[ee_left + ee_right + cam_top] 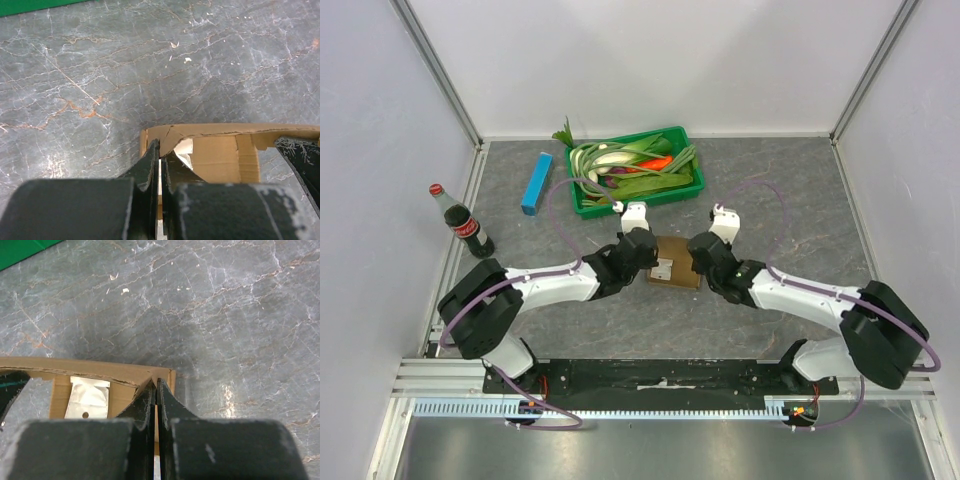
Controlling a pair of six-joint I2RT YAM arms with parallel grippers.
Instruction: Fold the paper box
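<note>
From above, the paper box (676,262) lies on the gray tabletop (780,200), midway between the two arms. The left gripper (651,267) meets the paper box's left edge and the right gripper (695,263) its right edge. A small white card (663,268) sits on the cardboard, toward the left half. Beyond the paper box, near its far side, stands a green tray (678,131) full of vegetables. A blue box (536,183) lies beyond and to the left of the paper box. A cola bottle (466,222) stands upright well to its left.

In the left wrist view, the gripper's two dark fingers (149,167) are pressed together with only a thin slit between them. They pinch the raised wall at the paper box's far left corner. The wall's top edge is torn and uneven there, and the brown floor of the paper box shows past it. A dark finger of the other gripper reaches in at the paper box's right end.

In the right wrist view, the gripper is likewise closed, its fingertips (165,395) nipping the upright cardboard wall at the paper box's corner. The white card lies inside, flat on the cardboard floor. A strip of green tray shows in the far corner, well apart from the paper box.
</note>
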